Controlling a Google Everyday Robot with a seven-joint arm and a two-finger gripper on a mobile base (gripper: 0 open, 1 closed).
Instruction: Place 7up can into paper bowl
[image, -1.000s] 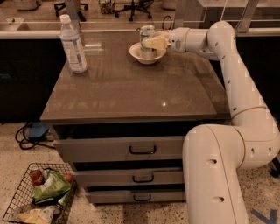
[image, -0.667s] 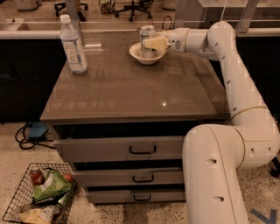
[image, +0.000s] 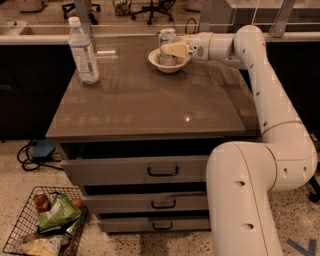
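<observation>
The 7up can (image: 166, 36), silver-topped, stands upright inside the cream-white paper bowl (image: 154, 59) at the far middle of the brown cabinet top. My gripper (image: 172, 50) reaches in from the right at the can's height. Its fingers (image: 176, 49) lie across the can's body, opening. The can's lower part is hidden by the fingers and the bowl's wall. My white arm runs from the bowl along the right side of the cabinet down to the foreground.
A tall clear water bottle (image: 83, 52) stands at the far left of the cabinet top (image: 150, 105). Drawers (image: 162, 171) face me below. A wire basket (image: 45, 222) of snacks sits on the floor at the lower left. A counter runs behind.
</observation>
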